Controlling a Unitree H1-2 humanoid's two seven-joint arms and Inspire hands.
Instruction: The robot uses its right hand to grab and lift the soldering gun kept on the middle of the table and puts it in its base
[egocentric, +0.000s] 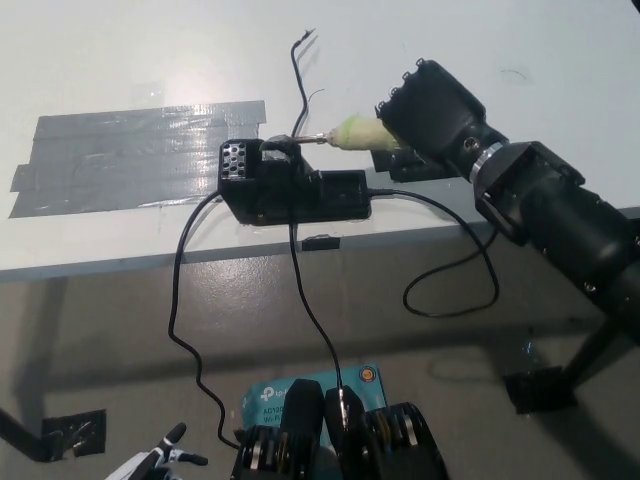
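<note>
Soldering gun (352, 132) grasped in right hand (432, 108), tip level at the base (290, 185); left hand (160, 460) fingers unclear.

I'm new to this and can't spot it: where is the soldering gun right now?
In the head view, the soldering gun is in the black right hand, right of center, its tip at the top of the black base.

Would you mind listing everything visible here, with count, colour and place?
Table: one, white, upper half of the picture.
Tape patch: one, grey, left part of the table.
Base: one, black, near the table's front edge.
Soldering gun: one, pale yellow-green handle, tip at the base's top.
Cables: several, black, trailing from the base off the table's edge.
Box: one, teal, on the floor below.
Left hand: white, bottom left edge, resting.
Right hand: black, holding the soldering gun's handle.
</note>
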